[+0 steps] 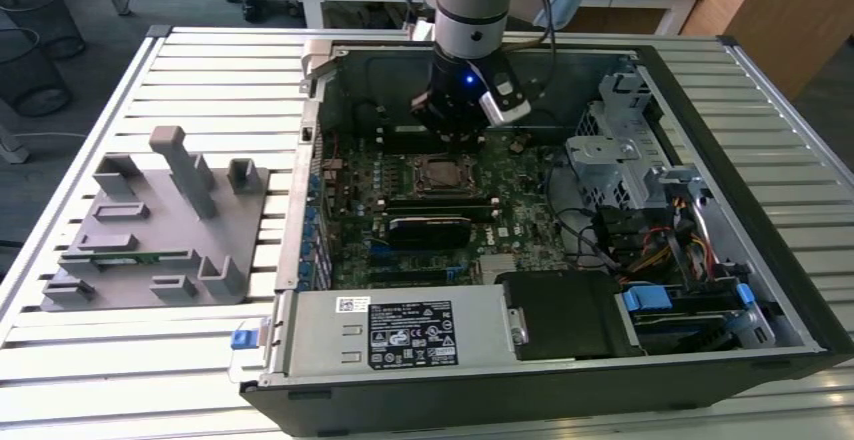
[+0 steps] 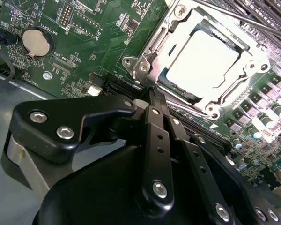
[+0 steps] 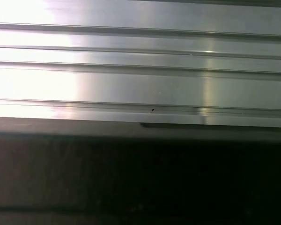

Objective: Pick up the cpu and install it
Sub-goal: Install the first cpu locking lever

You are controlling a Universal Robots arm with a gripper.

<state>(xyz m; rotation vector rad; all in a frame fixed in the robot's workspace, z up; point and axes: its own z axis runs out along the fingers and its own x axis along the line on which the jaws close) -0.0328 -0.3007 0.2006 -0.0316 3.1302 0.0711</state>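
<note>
The cpu [image 2: 203, 58], a square chip with a shiny pale metal top, lies inside the motherboard socket [image 2: 145, 56] with its metal frame around it. In the exterior view the cpu [image 1: 437, 173] sits in the middle of the green board inside the open computer case. My gripper [image 2: 153, 93] hangs just beside the socket's edge, its black fingers brought together and nothing visible between them. In the exterior view the gripper [image 1: 454, 132] is above the board, a little behind the socket.
A grey holder block [image 1: 160, 225] with a green memory stick [image 1: 134, 255] lies on the slatted table at the exterior view's left. Inside the case [image 1: 747, 290] are the power supply [image 1: 394, 332], a drive cage [image 1: 614, 155] and cables [image 1: 654, 250]. A coin battery [image 2: 36, 42] sits on the board.
</note>
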